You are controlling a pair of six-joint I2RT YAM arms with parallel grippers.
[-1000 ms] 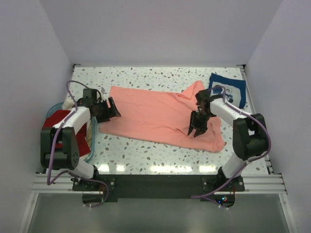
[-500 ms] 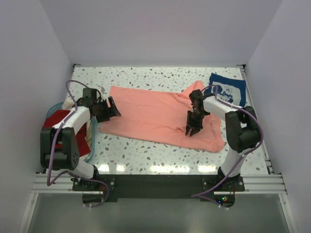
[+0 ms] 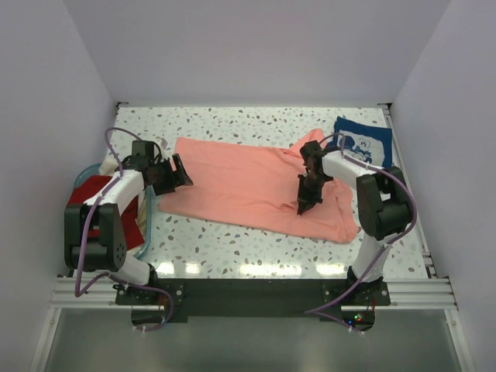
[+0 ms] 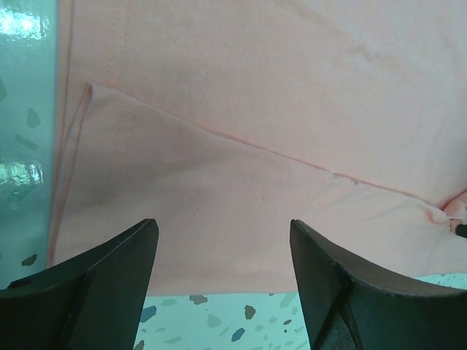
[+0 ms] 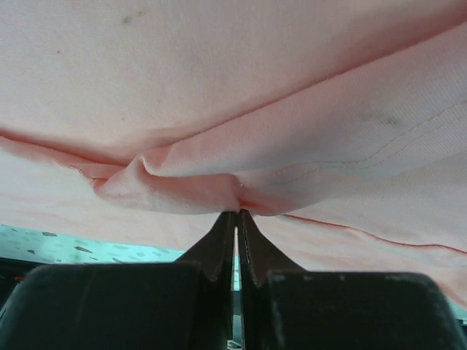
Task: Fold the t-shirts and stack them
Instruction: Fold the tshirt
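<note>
The right gripper pinches a raised fold of the salmon-pink t-shirt, its fingers closed tight on the cloth at the shirt's 4 o'clock side. The shirt lies spread across the middle of the speckled table. The left gripper hangs wide open and empty at its 9 o'clock edge, and a navy t-shirt sits at 2 o'clock.

Setting: a robotics lab test cell, not a home. Evidence: plain white panels box in the bench at 9, 12 and 3 o'clock. Speckled terrazzo table. Left arm and right arm are bolted to a black plate on an aluminium rail at 6 o'clock. Purple cables run loose. Domestic items: salmon-pink t-shirt at centre, teal basket at 9 o'clock.
</note>
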